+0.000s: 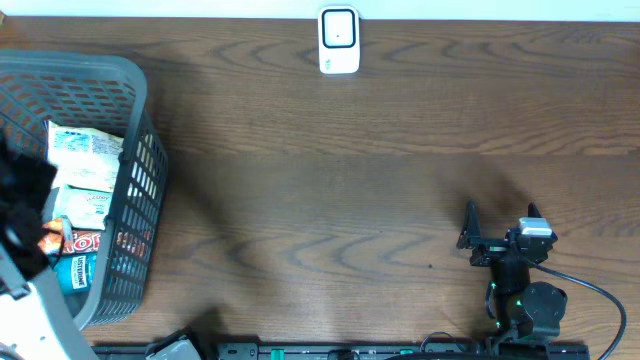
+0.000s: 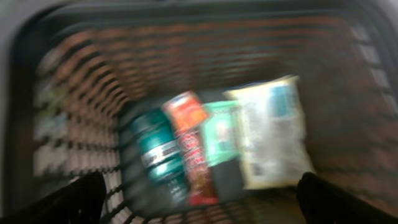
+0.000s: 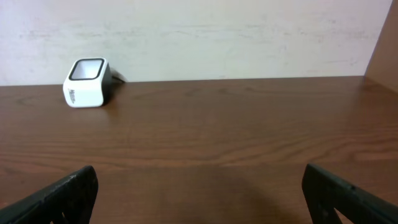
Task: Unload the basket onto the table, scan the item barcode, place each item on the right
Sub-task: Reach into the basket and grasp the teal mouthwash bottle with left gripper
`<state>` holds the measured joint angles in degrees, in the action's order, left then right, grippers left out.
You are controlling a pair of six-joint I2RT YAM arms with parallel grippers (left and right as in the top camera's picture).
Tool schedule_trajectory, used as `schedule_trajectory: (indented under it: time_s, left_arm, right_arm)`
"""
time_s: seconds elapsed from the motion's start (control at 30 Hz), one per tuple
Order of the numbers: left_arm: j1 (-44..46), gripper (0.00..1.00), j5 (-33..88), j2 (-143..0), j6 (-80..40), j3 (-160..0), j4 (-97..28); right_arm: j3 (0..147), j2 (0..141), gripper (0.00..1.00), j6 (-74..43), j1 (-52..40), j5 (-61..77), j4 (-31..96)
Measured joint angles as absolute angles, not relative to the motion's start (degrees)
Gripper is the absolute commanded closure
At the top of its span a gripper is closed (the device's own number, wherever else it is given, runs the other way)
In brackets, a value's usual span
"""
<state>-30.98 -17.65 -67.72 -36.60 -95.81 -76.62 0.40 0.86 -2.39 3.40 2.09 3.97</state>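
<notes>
**Nothing Picked Up Yet**

Near the front edge of the table [image 1: 320, 180], the right gripper [image 3: 202, 199] sits low over the wood, its fingers spread wide and empty. At the left, the left gripper [image 2: 202, 208] hovers over the grey basket [image 1: 125, 85], fingers likewise spread. Below it, in a blurred view, lie a teal bottle [image 2: 155, 152], a red wrapper [image 2: 189, 146] and a white packet [image 2: 270, 134]. The scanner [image 1: 339, 40] stands far back by the wall [image 3: 199, 25], well apart from the basket.

Basket [image 1: 146, 205] walls ring the packets [image 1: 86, 160]; top open.
</notes>
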Motion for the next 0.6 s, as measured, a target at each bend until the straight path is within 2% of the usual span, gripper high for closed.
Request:
schedule_trajectory:
  time_s: [0.13,0.27,0.6]
  left_arm:
    - [-38.4,0.02,-17.6,-69.9,-40.9,-94.5,-80.9]
    - [-42.5,0.02,-15.2,-72.6,-42.7,-89.0,-79.4]
    - [-43.4,0.01,-12.3,-80.1,-45.3,-70.2,-66.3]
  right_arm:
    - [0.4,0.9,0.01,-2.4,3.4,2.1,4.0]
    - [0.4,0.8,0.01,-2.4,3.4,2.1,4.0]
    - [0.4,0.8,0.01,-2.4,3.4,2.1,4.0]
